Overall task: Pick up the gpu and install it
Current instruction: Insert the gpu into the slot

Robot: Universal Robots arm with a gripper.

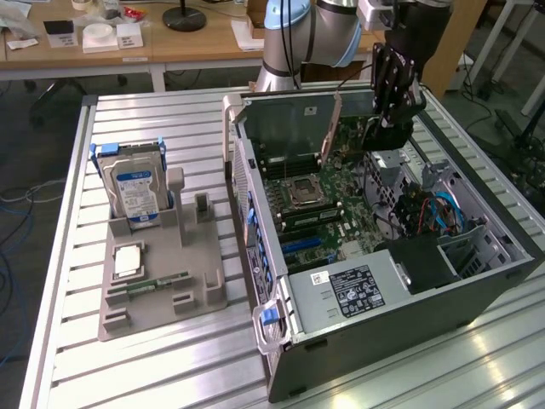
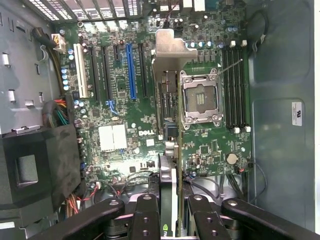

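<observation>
- Your gripper (image 2: 172, 212) is pinching the gpu (image 2: 169, 120) between its fingers. The card is held on edge, with its metal bracket at the end away from the fingers.
- The card hangs above the motherboard (image 2: 145, 120) inside the open case (image 1: 400, 315), touching no slot that I can see.
- From the wrist view it lies over the strip between the CPU socket (image 2: 200, 100) and the expansion slots, with the blue slot (image 2: 131, 70) near its line.
- As I judge it, the card is picked up but not yet installed. Seating calls for its lower edge square over a slot.
- Well apart, the hard drive (image 1: 136, 192) stands in its grey holder (image 1: 162, 281).
</observation>
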